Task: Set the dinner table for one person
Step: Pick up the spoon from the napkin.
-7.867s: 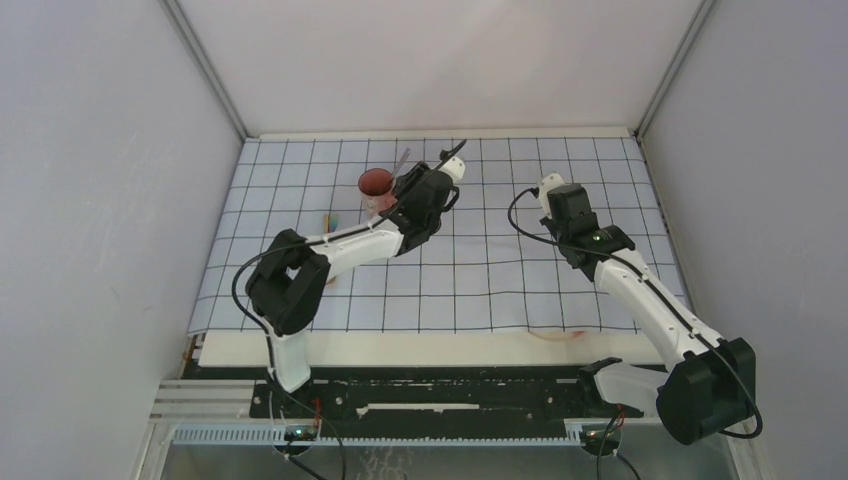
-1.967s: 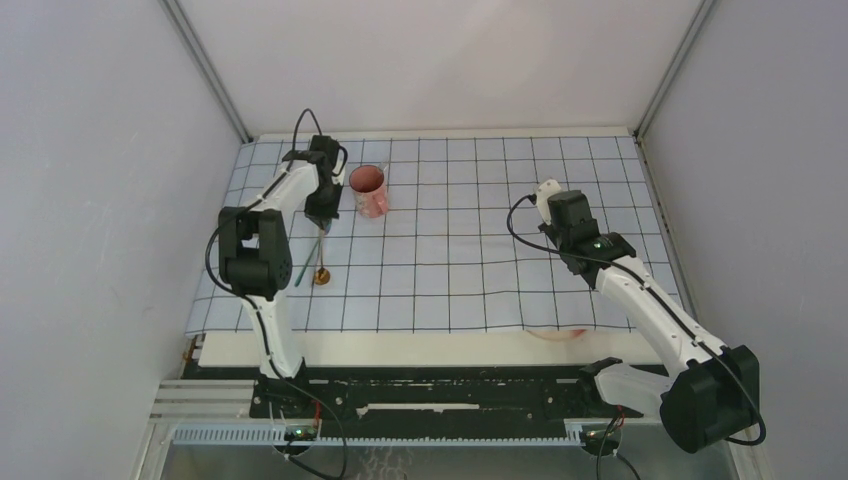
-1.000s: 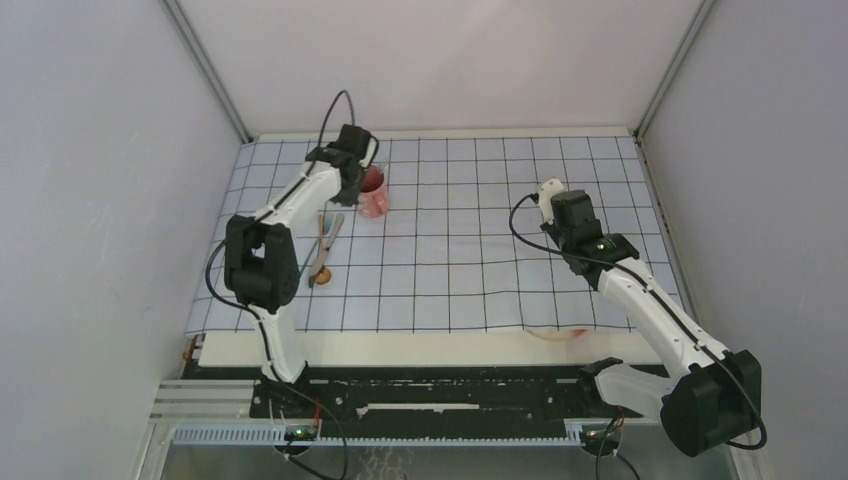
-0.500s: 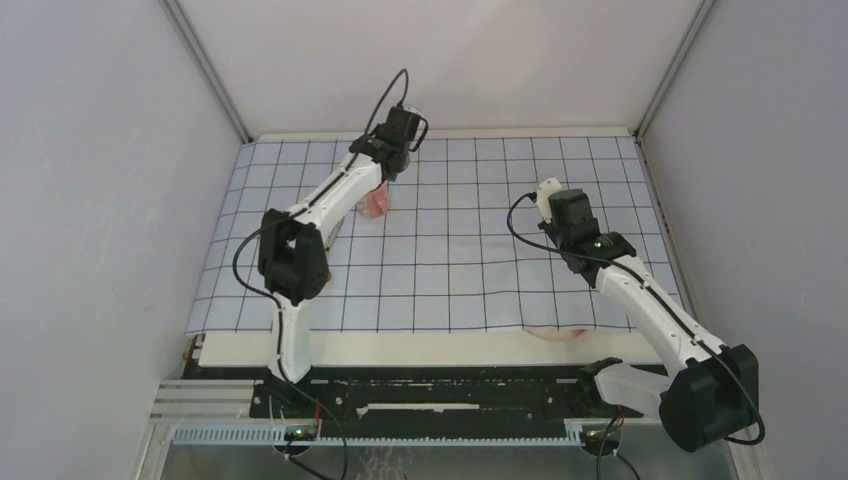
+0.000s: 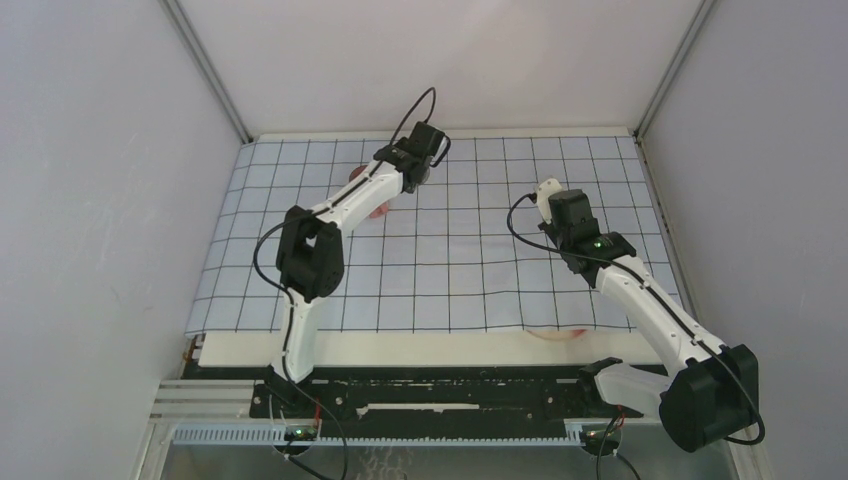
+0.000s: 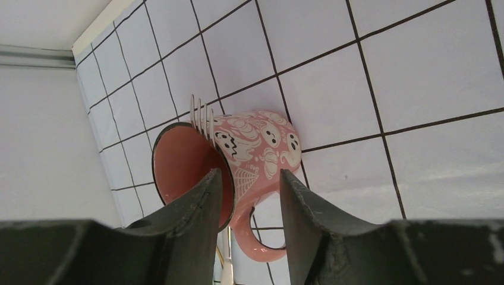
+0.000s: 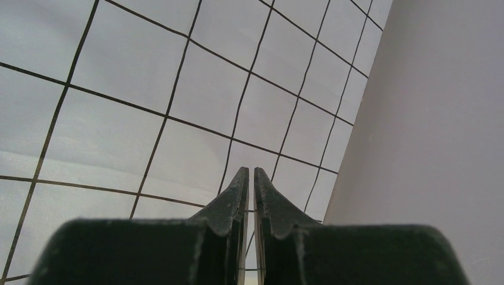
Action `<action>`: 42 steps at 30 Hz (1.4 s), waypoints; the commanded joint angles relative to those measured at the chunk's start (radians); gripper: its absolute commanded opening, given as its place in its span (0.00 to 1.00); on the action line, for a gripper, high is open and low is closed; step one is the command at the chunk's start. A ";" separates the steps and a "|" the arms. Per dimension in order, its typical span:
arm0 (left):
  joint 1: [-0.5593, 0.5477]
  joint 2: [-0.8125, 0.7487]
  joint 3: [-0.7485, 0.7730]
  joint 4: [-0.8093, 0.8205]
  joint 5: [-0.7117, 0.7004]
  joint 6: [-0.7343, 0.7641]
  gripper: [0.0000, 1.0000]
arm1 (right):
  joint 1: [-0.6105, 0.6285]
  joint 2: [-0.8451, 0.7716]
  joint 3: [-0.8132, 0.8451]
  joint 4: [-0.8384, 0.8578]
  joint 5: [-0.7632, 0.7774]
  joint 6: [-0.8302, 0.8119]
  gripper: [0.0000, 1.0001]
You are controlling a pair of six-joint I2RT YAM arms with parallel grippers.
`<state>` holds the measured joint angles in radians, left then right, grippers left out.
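Bench, gridded cloth short of its near edge.
Left hand spread, mug with fork beyond its fingers; right hand pressed together over open cloth.

We see the dinner table as a flat, smooth, cream-white top lying level beneath the left claw and the right claw. A gridded cloth covers most of it. A wide bare strip shows along the near edge.
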<state>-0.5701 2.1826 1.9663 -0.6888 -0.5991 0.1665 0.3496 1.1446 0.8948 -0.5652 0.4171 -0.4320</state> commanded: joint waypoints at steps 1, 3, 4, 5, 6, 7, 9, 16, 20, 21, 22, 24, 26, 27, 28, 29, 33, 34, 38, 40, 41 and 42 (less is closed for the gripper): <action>-0.011 -0.048 0.030 0.064 -0.061 0.050 0.46 | 0.008 -0.020 0.015 0.011 0.006 0.011 0.14; -0.021 -0.048 -0.002 0.119 -0.094 0.081 0.46 | 0.006 -0.020 0.014 0.010 0.010 0.010 0.14; -0.024 -0.049 -0.017 0.138 -0.108 0.094 0.46 | 0.006 -0.020 0.014 0.011 0.010 0.010 0.13; -0.029 -0.048 -0.032 0.162 -0.124 0.110 0.46 | 0.006 -0.020 0.014 0.010 0.011 0.010 0.14; -0.035 -0.047 -0.046 0.186 -0.151 0.130 0.46 | 0.006 -0.020 0.013 0.010 0.011 0.011 0.13; -0.041 -0.047 -0.063 0.213 -0.170 0.149 0.46 | 0.006 -0.020 0.015 0.010 0.010 0.013 0.13; -0.048 -0.046 -0.082 0.245 -0.184 0.170 0.46 | 0.006 -0.019 0.013 0.013 0.011 0.015 0.13; -0.044 -0.025 -0.107 0.275 -0.232 0.218 0.43 | 0.005 -0.030 0.014 0.017 0.025 0.004 0.13; -0.043 -0.026 -0.139 0.342 -0.272 0.279 0.42 | 0.004 -0.036 0.014 0.015 0.016 0.010 0.13; -0.043 -0.027 -0.147 0.366 -0.279 0.293 0.42 | 0.005 -0.032 0.014 0.016 0.016 0.010 0.13; -0.043 -0.028 -0.152 0.392 -0.286 0.305 0.42 | 0.005 -0.030 0.014 0.016 0.017 0.009 0.13; -0.039 -0.020 -0.150 0.399 -0.285 0.311 0.41 | 0.005 -0.028 0.014 0.017 0.022 0.006 0.13; -0.037 -0.007 -0.145 0.397 -0.289 0.316 0.41 | 0.005 -0.033 0.013 0.020 0.028 -0.003 0.13; -0.034 0.000 -0.144 0.403 -0.292 0.320 0.41 | 0.004 -0.036 0.015 0.021 0.028 -0.004 0.13; -0.033 0.006 -0.143 0.411 -0.296 0.324 0.40 | 0.005 -0.039 0.014 0.020 0.029 -0.004 0.13; -0.030 0.012 -0.141 0.414 -0.297 0.326 0.40 | 0.005 -0.041 0.013 0.019 0.029 -0.004 0.13; -0.024 0.032 -0.132 0.431 -0.307 0.335 0.36 | 0.003 -0.043 0.015 0.014 0.030 -0.002 0.12; -0.024 0.034 -0.132 0.430 -0.304 0.335 0.35 | 0.002 -0.044 0.014 0.014 0.033 -0.004 0.12; -0.021 0.033 -0.140 0.422 -0.298 0.329 0.33 | 0.000 -0.045 0.014 0.019 0.035 -0.010 0.13; -0.020 0.034 -0.141 0.422 -0.299 0.330 0.33 | 0.000 -0.042 0.015 0.019 0.037 -0.011 0.13; -0.018 0.037 -0.141 0.422 -0.300 0.330 0.33 | 0.000 -0.042 0.014 0.022 0.036 -0.010 0.13; -0.016 0.037 -0.141 0.422 -0.300 0.330 0.33 | 0.000 -0.041 0.014 0.021 0.034 -0.007 0.13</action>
<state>-0.5938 2.2234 1.8210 -0.3000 -0.8799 0.4824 0.3511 1.1263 0.8948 -0.5728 0.4366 -0.4397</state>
